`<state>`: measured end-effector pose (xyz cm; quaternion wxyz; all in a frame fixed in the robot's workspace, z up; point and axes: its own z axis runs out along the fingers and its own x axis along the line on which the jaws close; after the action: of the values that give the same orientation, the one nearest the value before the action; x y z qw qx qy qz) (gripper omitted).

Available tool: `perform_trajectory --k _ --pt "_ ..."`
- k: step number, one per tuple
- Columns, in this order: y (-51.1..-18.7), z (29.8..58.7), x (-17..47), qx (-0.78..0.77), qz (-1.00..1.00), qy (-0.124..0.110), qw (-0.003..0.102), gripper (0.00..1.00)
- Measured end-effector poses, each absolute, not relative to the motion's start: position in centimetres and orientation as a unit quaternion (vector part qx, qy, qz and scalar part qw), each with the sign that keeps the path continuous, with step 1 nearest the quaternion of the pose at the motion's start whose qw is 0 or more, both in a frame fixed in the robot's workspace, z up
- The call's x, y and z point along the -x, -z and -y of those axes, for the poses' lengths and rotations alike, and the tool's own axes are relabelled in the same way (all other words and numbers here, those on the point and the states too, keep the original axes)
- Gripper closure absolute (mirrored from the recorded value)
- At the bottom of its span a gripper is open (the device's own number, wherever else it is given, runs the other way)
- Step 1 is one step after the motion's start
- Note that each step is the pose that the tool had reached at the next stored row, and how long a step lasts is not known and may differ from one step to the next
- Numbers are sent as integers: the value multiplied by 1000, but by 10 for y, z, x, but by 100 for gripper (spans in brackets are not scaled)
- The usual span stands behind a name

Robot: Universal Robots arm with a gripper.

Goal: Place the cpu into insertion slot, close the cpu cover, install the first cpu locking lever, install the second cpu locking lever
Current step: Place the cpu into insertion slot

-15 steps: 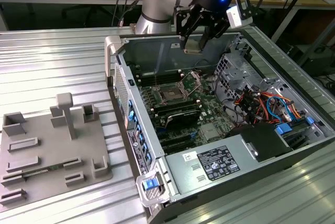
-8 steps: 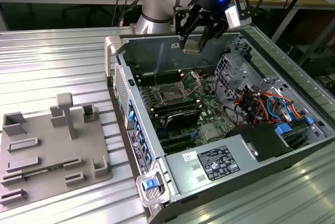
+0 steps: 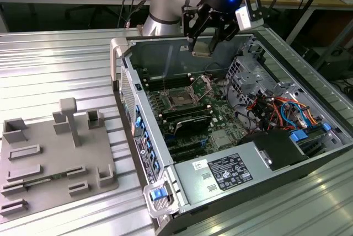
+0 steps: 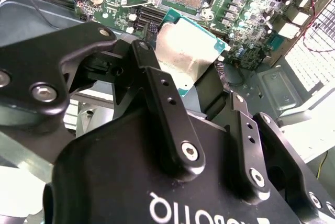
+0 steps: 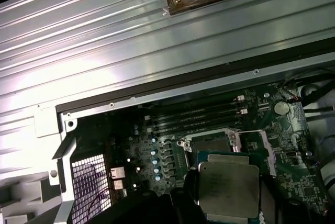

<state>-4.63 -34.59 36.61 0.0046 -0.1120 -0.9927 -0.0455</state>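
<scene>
The gripper [image 3: 203,42] hangs over the open computer case [image 3: 124,54], its two black fingers [image 4: 159,85] drawn in narrowly on opposite edges of the cpu [image 4: 187,51]. The chip sits flat between the fingertips, its silver-grey top facing the wrist, clear of the motherboard [image 3: 185,120] and touching nothing but the fingers. The insertion slot [image 3: 180,100] lies below the gripper and apart from it, uncovered, with the cpu cover [image 3: 204,85] tilted up beside it. In the first wrist view the held chip hides part of the slot's rim
</scene>
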Motion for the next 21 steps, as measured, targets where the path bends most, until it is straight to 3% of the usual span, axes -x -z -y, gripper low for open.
perform_trajectory --k 21 --pt "-366 346 49 159 986 46 2 45"
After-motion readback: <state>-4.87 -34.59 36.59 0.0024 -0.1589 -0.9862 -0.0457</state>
